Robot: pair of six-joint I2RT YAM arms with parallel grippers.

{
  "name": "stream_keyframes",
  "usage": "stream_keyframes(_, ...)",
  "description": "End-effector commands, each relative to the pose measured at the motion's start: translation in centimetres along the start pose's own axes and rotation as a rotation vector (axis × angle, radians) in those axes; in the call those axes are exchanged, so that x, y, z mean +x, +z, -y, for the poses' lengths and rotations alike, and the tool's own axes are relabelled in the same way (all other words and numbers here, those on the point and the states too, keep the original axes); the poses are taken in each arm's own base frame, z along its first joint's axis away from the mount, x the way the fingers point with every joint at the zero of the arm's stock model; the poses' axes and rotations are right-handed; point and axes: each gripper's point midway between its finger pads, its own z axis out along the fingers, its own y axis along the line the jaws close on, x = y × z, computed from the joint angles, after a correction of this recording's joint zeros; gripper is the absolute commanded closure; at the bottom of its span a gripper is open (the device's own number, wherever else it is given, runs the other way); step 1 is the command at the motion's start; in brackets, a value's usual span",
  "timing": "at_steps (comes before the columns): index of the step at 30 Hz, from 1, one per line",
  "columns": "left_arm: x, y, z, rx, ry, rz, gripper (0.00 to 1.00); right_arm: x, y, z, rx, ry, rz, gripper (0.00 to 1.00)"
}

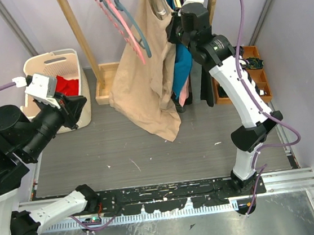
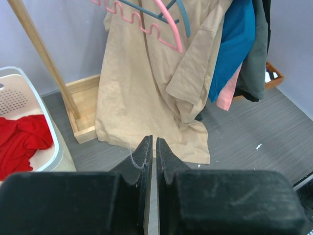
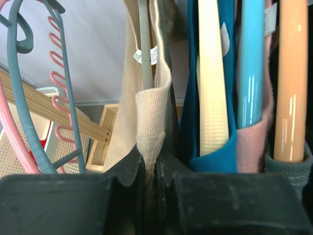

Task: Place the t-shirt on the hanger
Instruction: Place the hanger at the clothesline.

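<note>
Beige t-shirt (image 1: 148, 90), only one, hangs on one grey hanger (image 3: 145, 49); my right claw (image 3: 152, 154) pinches its collar, my left claw (image 2: 153, 147) is closed, empty.

Pink hanger (image 1: 127, 38) and blue-grey hanger (image 3: 14, 98) hang on the wooden rack (image 1: 76, 33) near a teal garment (image 2: 237, 44); red cloth (image 2: 22, 139) lies in white basket (image 1: 53, 56).

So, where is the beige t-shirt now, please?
In the top view the t-shirt hangs at centre, between the pink hanger and the teal garment, its top pinched by the right gripper.
</note>
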Motion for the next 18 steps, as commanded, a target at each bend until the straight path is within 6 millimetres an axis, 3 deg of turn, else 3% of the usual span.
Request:
stream_keyframes(1,-0.4,0.6,0.2,0.0,-0.015,0.021,0.87,-4.4,-2.7,1.0,0.046,0.072,0.127,0.99)
stream_keyframes(4,-0.3,0.9,0.2,0.0,-0.016,0.018,0.87,-4.3,-2.9,0.8,0.035,0.076,0.123,0.97)
stream_keyframes(9,0.1,1.5,0.5,0.006,-0.025,0.011,0.87,-4.1,-3.2,0.3,0.0,0.08,0.114,0.73)
stream_keyframes(13,0.3,1.8,0.7,0.011,-0.029,0.005,0.87,-4.0,-3.5,0.0,-0.024,0.084,0.113,0.67)
stream_keyframes(18,0.7,2.1,0.7,0.004,-0.03,-0.003,0.85,-4.6,-4.3,-0.6,-0.061,0.094,0.121,0.43)
